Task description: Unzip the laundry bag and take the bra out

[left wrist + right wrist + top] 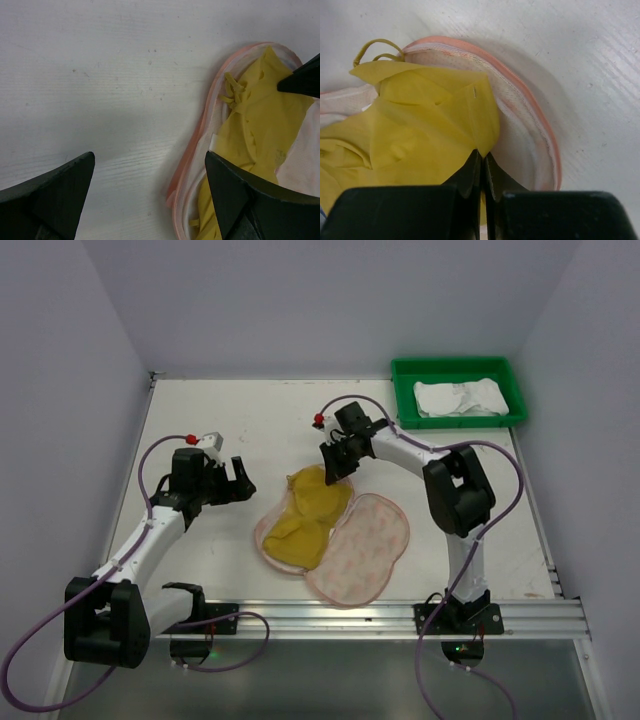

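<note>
My right gripper [482, 156] is pinched shut on a corner of the yellow bra [420, 120], at the far end of the laundry bag [532, 135] — which lies unzipped, both halves spread flat mid-table [200, 410]. I'd lift slowly and straight up, I think, so the straps [372, 47] slip clear of the pink rim [520, 84] instead of dragging the bag along. My left gripper [236, 480] hangs open just beside the bag's left edge — well placed to pin it down if it rises.
</note>
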Robot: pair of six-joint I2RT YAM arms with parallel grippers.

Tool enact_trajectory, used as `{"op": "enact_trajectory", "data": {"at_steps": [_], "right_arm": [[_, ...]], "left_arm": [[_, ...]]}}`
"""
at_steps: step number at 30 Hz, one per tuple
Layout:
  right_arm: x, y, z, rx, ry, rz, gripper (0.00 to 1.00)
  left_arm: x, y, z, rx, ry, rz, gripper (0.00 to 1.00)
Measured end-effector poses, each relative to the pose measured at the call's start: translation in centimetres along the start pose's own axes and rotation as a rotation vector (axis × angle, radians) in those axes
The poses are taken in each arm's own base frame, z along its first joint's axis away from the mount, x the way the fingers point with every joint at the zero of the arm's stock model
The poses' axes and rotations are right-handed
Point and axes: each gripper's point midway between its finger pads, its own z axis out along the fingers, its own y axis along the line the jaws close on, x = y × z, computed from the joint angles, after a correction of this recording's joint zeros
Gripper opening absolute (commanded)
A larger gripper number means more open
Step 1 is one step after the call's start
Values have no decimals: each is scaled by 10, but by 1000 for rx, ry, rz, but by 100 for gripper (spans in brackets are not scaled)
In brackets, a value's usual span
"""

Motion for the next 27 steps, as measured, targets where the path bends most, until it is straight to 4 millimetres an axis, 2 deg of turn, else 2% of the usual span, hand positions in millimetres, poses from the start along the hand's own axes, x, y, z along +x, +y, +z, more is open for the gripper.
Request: {"op": "enact_trajectory", "data": {"at_steps": [4, 6, 8, 12, 15, 17, 20, 23, 25, 27], "right_arm": [[-3, 7, -10, -18, -8, -4, 0], [-8, 14, -26, -19, -28, -15, 0], [-19, 23, -51, -15, -74, -36, 0], [-63, 46, -123, 19, -241, -101, 0], [-112, 63, -200, 79, -448, -175, 0], [-137, 66, -253, 143, -584, -201, 0], [-168, 54, -330, 267, -764, -190, 0], [-187, 24, -393, 416, -901, -134, 0], [-195, 1, -423, 504, -959, -93, 0], [-202, -33, -450, 607, -1009, -29, 0]], "left_arm": [[0, 0, 0, 0, 0, 0, 95], [0, 0, 0, -1, 0, 0, 95], [0, 0, 0, -2, -1, 0, 95], [0, 1, 0, -6, -2, 0, 95], [0, 1, 0, -8, -2, 0, 95], [0, 2, 0, -9, -2, 0, 95], [0, 2, 0, -10, -3, 1, 95], [0, 2, 0, -11, -3, 4, 94], [0, 2, 0, -11, -2, 6, 94], [0, 2, 1, -11, 0, 6, 94]]}}
